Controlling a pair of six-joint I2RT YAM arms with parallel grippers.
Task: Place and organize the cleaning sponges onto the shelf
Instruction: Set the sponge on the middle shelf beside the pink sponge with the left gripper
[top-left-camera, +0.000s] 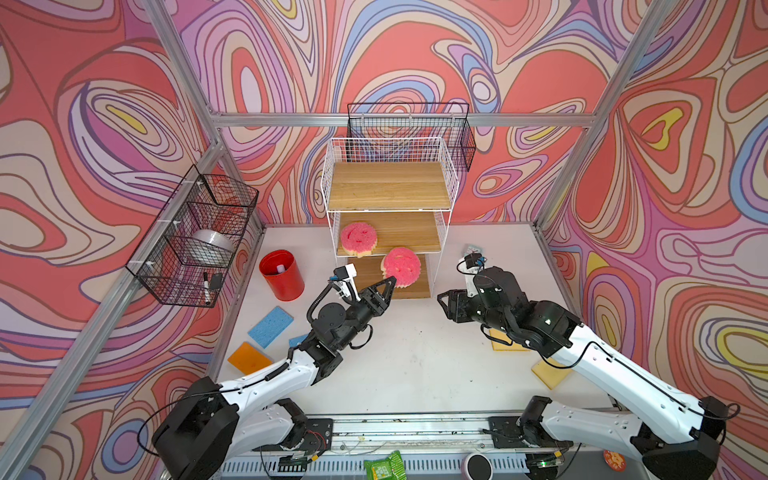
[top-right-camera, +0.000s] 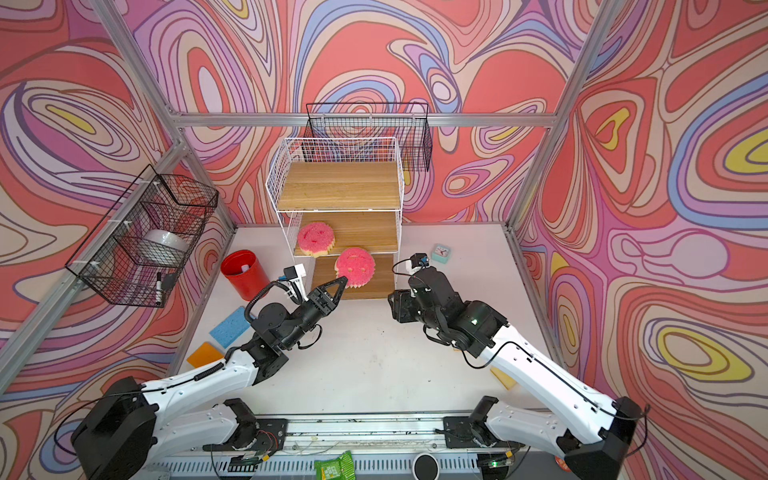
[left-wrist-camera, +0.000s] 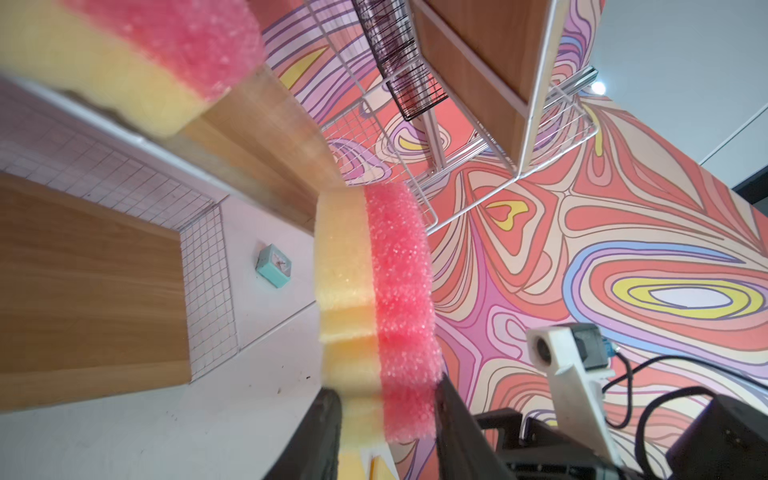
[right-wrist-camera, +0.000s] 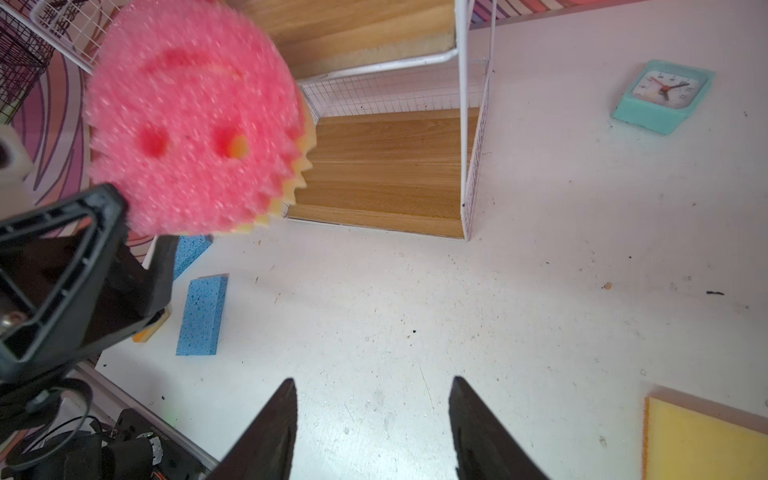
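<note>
**Left gripper** (left-wrist-camera: 386, 415): the black fingers (left-wrist-camera: 457, 424) are clenched on the rim of a round pink-and-yellow scalloped foam sponge with a smiley face (top-left-camera: 402, 266). The pinch takes only one edge, and the rest of the disc juts out unsupported.

**Position:** the sponge hangs off the white worktop (top-left-camera: 415, 365) above the lowest board (top-left-camera: 365, 274) of the white wire-frame shelf (top-left-camera: 453, 183). It is just at the front edge of the middle board (top-left-camera: 411, 237) (whether it touches that edge, I cannot tell).

**Right gripper** (right-wrist-camera: 372, 379): fingers spread and empty, poised over bare worktop off the shelf's front right corner.

**Risks (judgement):**
- Open-cell foam squashes under a rim grip, so the disc could pivot or slip out.
- The scalloped teeth could snag on the thin wire frame or the board's lip.
- The twin smiley sponge (top-left-camera: 358, 239) sits at the middle board's front left edge, so a sideways sweep might push it off.

**Materials:**
- Smiley sponges: coarse pink scrub layer over smooth yellow foam.
- Boards: light wood grain, flat.

**On the worktop:**
- Near the left edge: flat porous blue rectangular sponges (top-left-camera: 271, 326) and an orange rectangular sponge (top-left-camera: 249, 357).
- Near the right edge: a yellow rectangular sponge (top-left-camera: 550, 372).
</note>
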